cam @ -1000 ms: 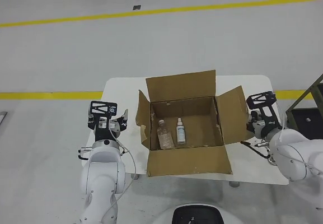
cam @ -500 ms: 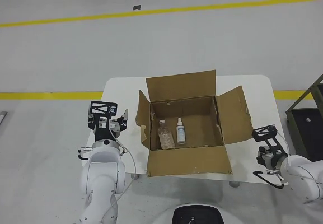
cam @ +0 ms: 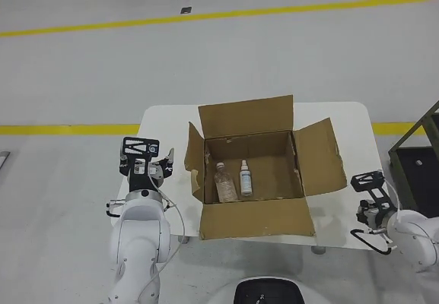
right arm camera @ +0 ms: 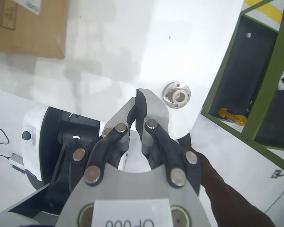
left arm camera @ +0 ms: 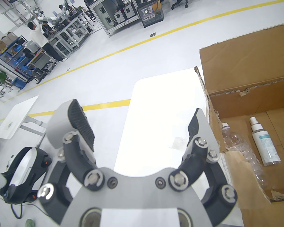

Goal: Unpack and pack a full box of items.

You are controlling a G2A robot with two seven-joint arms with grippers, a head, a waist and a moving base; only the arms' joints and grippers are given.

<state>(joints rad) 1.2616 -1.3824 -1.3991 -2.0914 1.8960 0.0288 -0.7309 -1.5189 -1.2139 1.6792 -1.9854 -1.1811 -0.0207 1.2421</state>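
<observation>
White table (cam: 166, 125) takes up mid-frame in the top view; on it sits the open cardboard box (cam: 246, 118) with its flaps splayed out. Left gripper (left arm camera: 137, 113) hangs just outside the box's left flap, jaws wide apart and holding nothing; right gripper (right arm camera: 138, 100) is down at the table's lower right corner, past the right flap, jaws pressed together on nothing.

Both items lie flat on the box floor, left of centre: a clear plastic bottle (cam: 224, 182) and, just beside it on the right, a smaller spray bottle (cam: 245, 178). Long axes run front wall to back wall, caps toward the back. The left arm is clearly nearer, so I'd guess it goes in over that left wall and pinches across a bottle's width.
</observation>
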